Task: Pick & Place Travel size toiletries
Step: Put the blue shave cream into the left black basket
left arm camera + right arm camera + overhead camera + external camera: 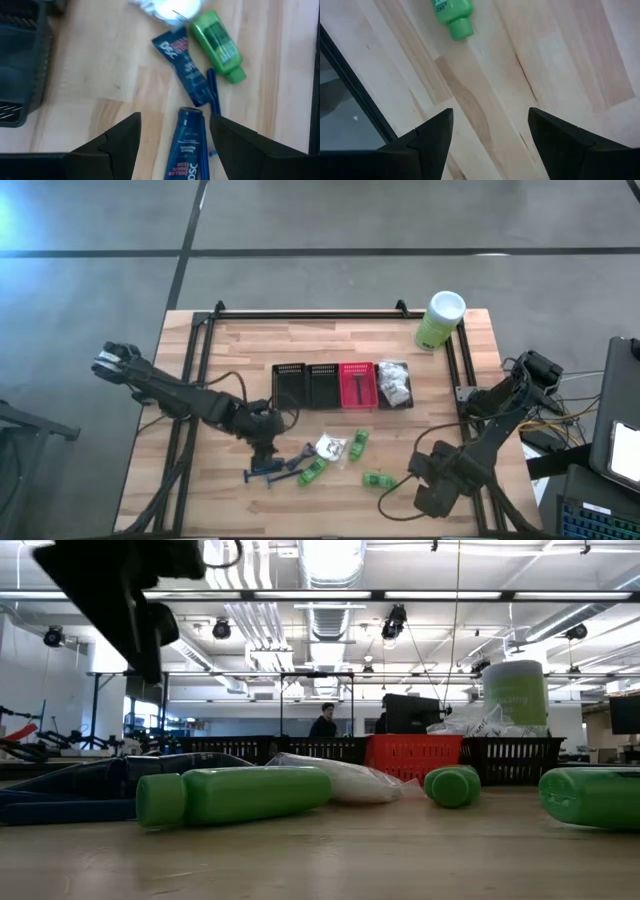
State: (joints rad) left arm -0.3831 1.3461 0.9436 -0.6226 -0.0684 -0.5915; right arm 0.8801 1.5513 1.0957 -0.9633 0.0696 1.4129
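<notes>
Near the table's front middle lie three bright green bottles [313, 471] [358, 446] [377, 480], a white crinkly packet [330, 446] and dark blue tubes and razors, all flat on the wood. My left gripper [265, 448] hovers open above the blue tubes. In its wrist view one dark blue tube [187, 145] shows between the spread fingers, with a second tube [182, 65], a thin blue stick [214, 92] and a green bottle [220, 45] beyond. My right gripper [425, 480] is open, low at the front right, with one green bottle [451, 12] ahead of it.
A row of mesh baskets sits mid-table: two black ones [290, 385] [323, 385], a red one [357, 385] holding a dark stick, and a black one [394, 383] with white packets. A pale-green canister [440, 320] stands at the far right corner. Black rails run along the table's edges.
</notes>
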